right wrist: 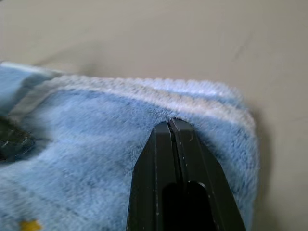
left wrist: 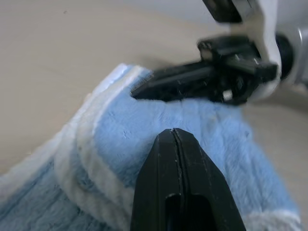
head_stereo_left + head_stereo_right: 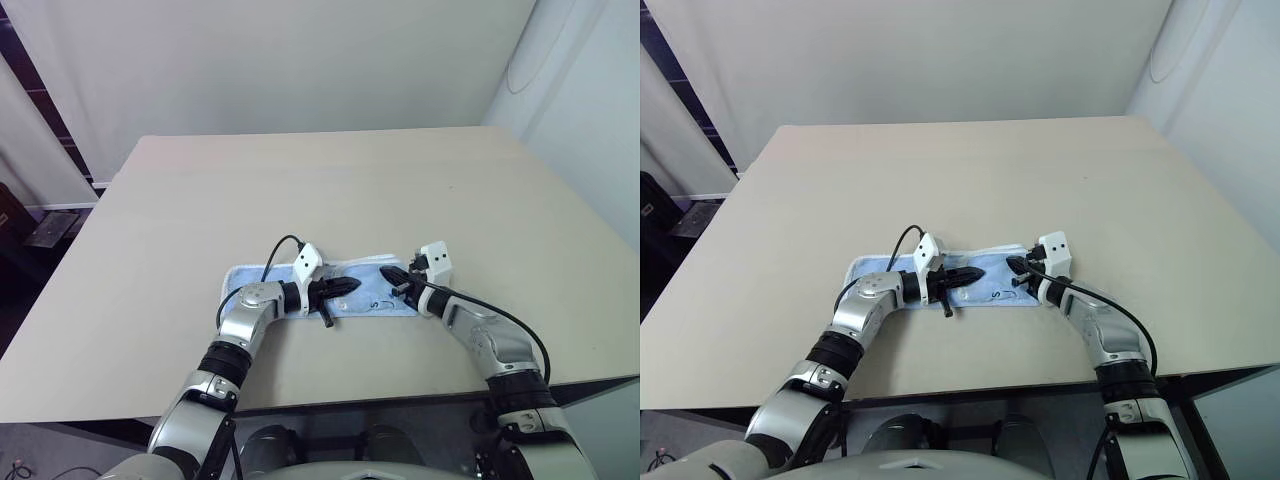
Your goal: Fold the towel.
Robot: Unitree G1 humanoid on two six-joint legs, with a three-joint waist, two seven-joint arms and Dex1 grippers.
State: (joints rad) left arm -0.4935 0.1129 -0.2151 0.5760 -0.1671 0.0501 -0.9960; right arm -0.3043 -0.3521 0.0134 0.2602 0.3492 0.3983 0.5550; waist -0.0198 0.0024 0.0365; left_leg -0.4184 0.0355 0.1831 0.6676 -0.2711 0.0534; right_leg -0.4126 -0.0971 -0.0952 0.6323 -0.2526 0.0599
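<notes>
A light blue towel (image 3: pixel 318 290) is seen lying near the front edge of a bare beige table (image 3: pixel 330 190), already gathered into a narrow strip that runs from left to right. White edging is stacked in more than one layer along its far side, which suggests that at least one fold has been made. Both arms are lowered onto the cloth. The left claw (image 3: pixel 350 286) is laid across the middle of the strip, pointing toward the robot's right, with its fingers pressed together; in the left wrist view the tips rest against the pile beside a doubled, rolled edge, and whether any cloth is caught between them cannot be told. The right claw (image 3: pixel 386 272) is set at the right end of the strip, its fingers likewise pressed together just inside the white border in the right wrist view, with no fabric plainly seen between them. The two claws are held near each other but apart. The task is judged to be partway done: the strip is still long, and a further fold, end over end, appears to be left before a compact square is reached.
</notes>
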